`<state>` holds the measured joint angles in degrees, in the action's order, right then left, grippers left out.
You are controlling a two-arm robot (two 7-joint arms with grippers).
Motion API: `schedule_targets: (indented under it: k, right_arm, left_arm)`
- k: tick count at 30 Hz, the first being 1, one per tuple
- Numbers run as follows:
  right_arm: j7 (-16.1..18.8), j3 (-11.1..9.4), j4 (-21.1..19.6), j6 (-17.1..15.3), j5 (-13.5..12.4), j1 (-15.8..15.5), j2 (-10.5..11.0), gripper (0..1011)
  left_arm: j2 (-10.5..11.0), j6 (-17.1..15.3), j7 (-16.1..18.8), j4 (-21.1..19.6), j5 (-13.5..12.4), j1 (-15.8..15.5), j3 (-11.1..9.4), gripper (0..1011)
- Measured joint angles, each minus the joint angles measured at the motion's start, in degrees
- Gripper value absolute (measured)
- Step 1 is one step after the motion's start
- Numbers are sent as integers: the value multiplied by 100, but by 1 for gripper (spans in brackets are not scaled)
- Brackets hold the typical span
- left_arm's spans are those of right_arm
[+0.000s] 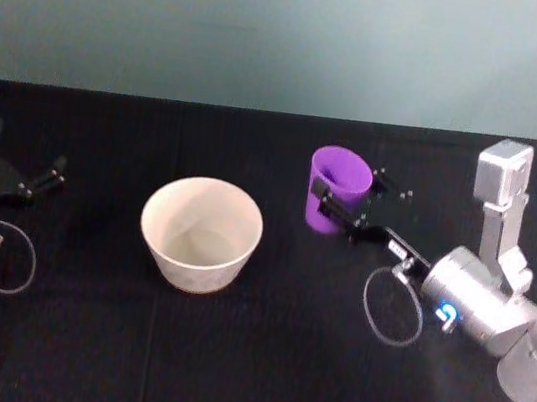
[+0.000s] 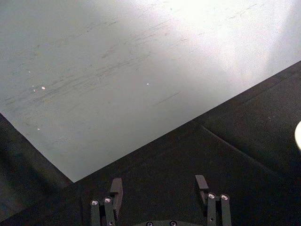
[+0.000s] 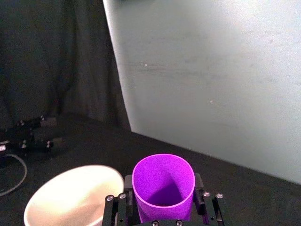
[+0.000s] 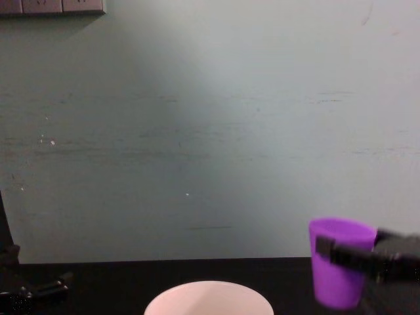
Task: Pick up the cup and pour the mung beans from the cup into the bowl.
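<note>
The purple cup (image 1: 336, 186) is held right of the white bowl (image 1: 193, 269), leaning a little toward it. My right gripper (image 1: 348, 197) is shut on the cup, one finger on each side of it. In the right wrist view the cup (image 3: 163, 181) sits between the fingers (image 3: 128, 184), with the bowl (image 3: 70, 195) just beside it. Its visible inside is plain purple, and the mung beans are hidden. The chest view shows the cup (image 4: 338, 262) held right of the bowl (image 4: 209, 298). My left gripper (image 1: 41, 179) rests open at the far left, fingers (image 2: 116, 186) apart on nothing.
A black cloth (image 1: 255, 361) covers the table, and a pale wall (image 1: 274, 30) rises behind its far edge. Thin cable loops (image 1: 394, 306) hang by the right wrist and the left wrist (image 1: 7, 258). The bowl's inside looks bare white.
</note>
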<state>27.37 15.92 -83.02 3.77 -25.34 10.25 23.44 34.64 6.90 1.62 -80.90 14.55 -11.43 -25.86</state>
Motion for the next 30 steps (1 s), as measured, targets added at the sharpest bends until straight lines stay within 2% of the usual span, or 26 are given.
schedule_targets:
  k: [3,6,13,20,30]
  right_arm:
    - [-162,-38,-361,-288,17,-18,133,732]
    - [-392,-93,-935,-789,54,-18,332,732]
    - [-653,-239,-1618,-1395,-31,31,534,732]
    - [-756,-376,-2056,-1715,-243,73,674,733]
    - [-783,-404,-2174,-1731,-334,55,728,733]
  left_arm:
    - [0,0,0,0,0,0,0,1000]
    - [0,0,0,0,0,0,0,1000]
    - [0,0,0,0,0,0,0,1000]
    - [0,0,0,0,0,0,0,1000]
    - [0,0,0,0,0,0,0,1000]
